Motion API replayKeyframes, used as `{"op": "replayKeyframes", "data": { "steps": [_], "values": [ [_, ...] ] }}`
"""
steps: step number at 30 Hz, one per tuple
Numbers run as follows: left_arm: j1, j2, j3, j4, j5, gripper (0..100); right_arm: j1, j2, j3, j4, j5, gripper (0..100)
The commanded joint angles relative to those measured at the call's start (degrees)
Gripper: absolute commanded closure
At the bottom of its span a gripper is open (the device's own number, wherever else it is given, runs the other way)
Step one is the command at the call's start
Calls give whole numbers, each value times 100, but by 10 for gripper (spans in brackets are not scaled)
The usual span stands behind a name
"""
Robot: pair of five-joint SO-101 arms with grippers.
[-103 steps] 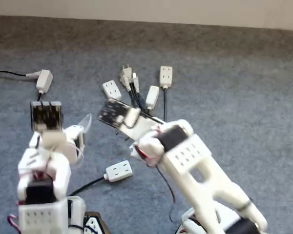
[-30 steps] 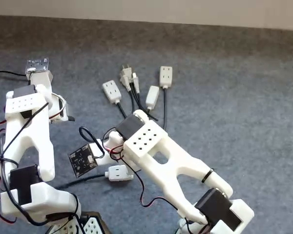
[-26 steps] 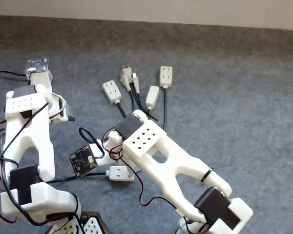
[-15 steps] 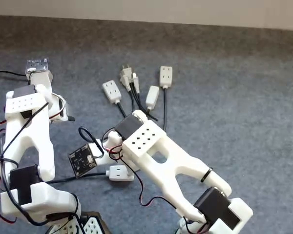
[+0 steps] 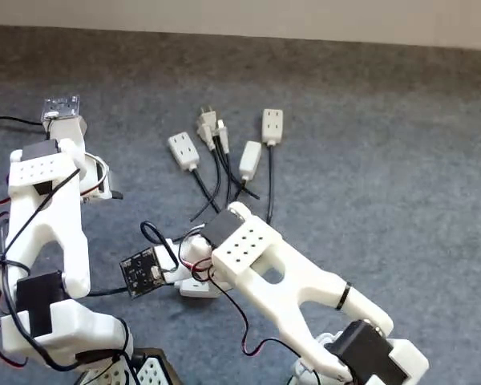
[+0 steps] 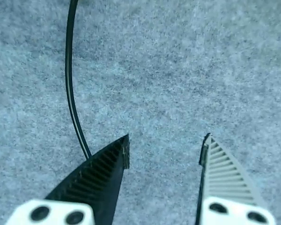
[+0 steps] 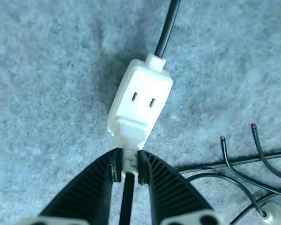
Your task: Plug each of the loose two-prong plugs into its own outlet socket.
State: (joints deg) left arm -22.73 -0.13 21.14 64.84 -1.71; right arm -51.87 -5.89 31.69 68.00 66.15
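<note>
Rough, matt grey carpet covers the desk. The socket and plug are smooth, faintly glossy white plastic; the right gripper has ribbed black plastic fingers.

White socket on a black cord, speckled blue-grey carpet, right tool ribbed black, plug apparently white.

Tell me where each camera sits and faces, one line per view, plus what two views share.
High view: fixed overhead, facing down on carpet; left arm, right arm show.
Left wrist view: on the left wrist, looking down past the open left gripper at a black cable.
Right wrist view: on the right wrist, facing the right gripper, shut on a plug at a socket.
Shared: that socket, with the high view.
</note>
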Motion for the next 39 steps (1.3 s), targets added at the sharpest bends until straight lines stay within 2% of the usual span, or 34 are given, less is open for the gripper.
{"op": "replayKeyframes", "data": {
  "steps": [1,3,7,10,16,23,25,28,35,39],
  "values": [
    [-57,-40,-189,18,-35,748,-31,-31,523,-391,-334,992],
    [-57,-40,-189,18,-35,748,-13,-40,505,-409,-747,992],
    [-57,-4,-198,18,-35,748,-13,-31,4,-4,-958,978],
    [-57,4,-198,18,-35,748,-13,-31,-541,347,-1415,873],
    [-57,4,-180,18,-35,748,-13,-31,-1745,1376,-1512,658],
    [-40,4,-171,18,-44,748,365,-4,-4391,2985,-1952,649],
    [-40,4,-171,18,-62,748,602,4,-5279,3327,-2198,649],
    [-22,-13,-198,18,-62,748,1130,-13,-6149,3310,-2971,649],
    [462,-57,-330,62,-79,746,2756,-40,-6800,3310,-4132,649],
    [778,-57,-787,527,-1002,745,3881,-198,-7055,3319,-4492,649]
  ]
}}
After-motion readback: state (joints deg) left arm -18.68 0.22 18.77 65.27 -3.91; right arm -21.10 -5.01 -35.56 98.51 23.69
